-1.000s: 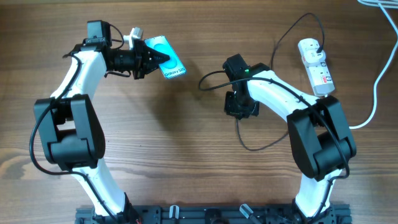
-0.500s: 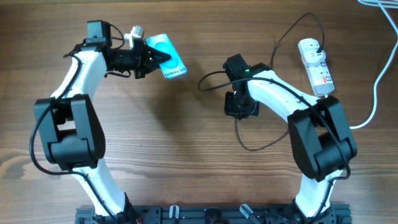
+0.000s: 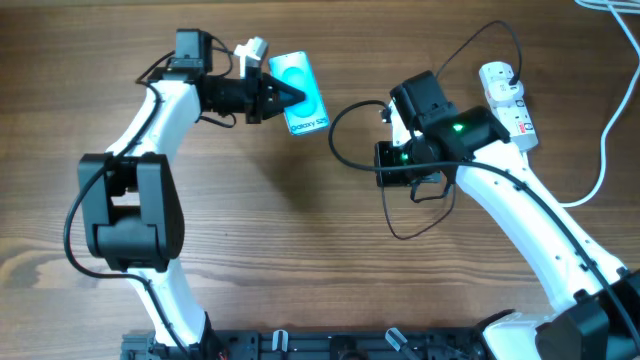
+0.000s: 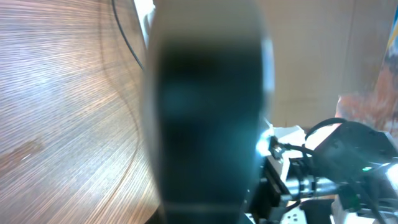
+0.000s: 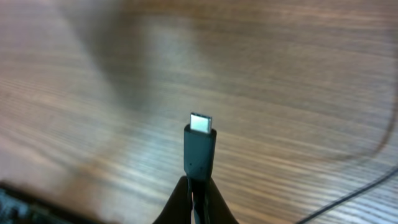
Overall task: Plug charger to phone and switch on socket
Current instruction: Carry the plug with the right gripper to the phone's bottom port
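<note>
The left gripper (image 3: 281,97) pinches the phone (image 3: 306,92) by its long left edge, holding it above the wooden table (image 3: 250,250) near the top centre. In the left wrist view the phone (image 4: 205,112) is only a dark blur with a turquoise glow, and it hides the fingers. Small writing at the screen's lower end reads "Galaxy S25".

Further right, the right gripper (image 3: 393,157) has its fingers pressed together on the charger (image 3: 340,112). From overhead the plug tip is hidden under the gripper. The right wrist view shows the charger's (image 5: 200,148) dark plug with its silver tip sticking out past the right gripper (image 5: 194,194).

At the far right lies the socket (image 3: 508,105). Its lower end is covered by the arm and its markings are too small to read. Its white cord (image 3: 604,140) is cut off at the frame's edge.
</note>
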Controlling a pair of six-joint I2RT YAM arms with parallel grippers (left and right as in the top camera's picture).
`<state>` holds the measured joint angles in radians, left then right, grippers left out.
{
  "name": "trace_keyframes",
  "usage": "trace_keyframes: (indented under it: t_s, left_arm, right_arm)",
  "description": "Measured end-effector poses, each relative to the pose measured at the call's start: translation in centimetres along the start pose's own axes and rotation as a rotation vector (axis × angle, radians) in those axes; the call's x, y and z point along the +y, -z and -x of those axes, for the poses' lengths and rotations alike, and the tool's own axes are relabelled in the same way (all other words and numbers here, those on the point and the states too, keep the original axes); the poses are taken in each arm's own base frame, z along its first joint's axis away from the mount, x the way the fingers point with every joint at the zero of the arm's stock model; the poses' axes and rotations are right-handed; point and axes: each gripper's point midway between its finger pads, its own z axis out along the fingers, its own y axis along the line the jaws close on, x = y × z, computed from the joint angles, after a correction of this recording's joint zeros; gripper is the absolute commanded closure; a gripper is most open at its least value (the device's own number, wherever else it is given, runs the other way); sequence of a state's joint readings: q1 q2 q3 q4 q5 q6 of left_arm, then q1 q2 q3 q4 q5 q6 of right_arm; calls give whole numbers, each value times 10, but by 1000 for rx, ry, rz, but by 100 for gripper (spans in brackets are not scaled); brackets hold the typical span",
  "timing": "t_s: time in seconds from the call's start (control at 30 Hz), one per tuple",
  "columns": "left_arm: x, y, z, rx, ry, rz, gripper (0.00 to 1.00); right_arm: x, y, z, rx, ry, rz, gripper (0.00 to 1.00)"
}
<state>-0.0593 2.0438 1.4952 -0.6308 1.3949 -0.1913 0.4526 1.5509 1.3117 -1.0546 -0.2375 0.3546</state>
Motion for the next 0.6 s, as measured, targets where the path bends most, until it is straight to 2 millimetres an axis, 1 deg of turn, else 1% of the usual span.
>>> trace_keyframes:
  t_s: [0.13, 0.3, 0.37, 0.47, 0.6]
  left_arm:
    - [-4, -15, -5, 33, -32, -8, 96]
    - [-6, -28, -11, 62, -44, -3, 96]
    - [-5, -30, -11, 64, -44, 2, 96]
    - [-4, -30, -11, 63, -44, 8, 96]
    - [-4, -32, -12, 67, -45, 11, 96]
  right_arm:
    - [14, -2, -7, 22, 44, 35, 95]
    - [39, -6, -22, 53, 104, 67, 96]
    - [50, -8, -26, 57, 124, 80, 96]
    - [61, -10, -28, 49, 146, 97, 96]
    - [66, -10, -26, 34, 155, 107, 96]
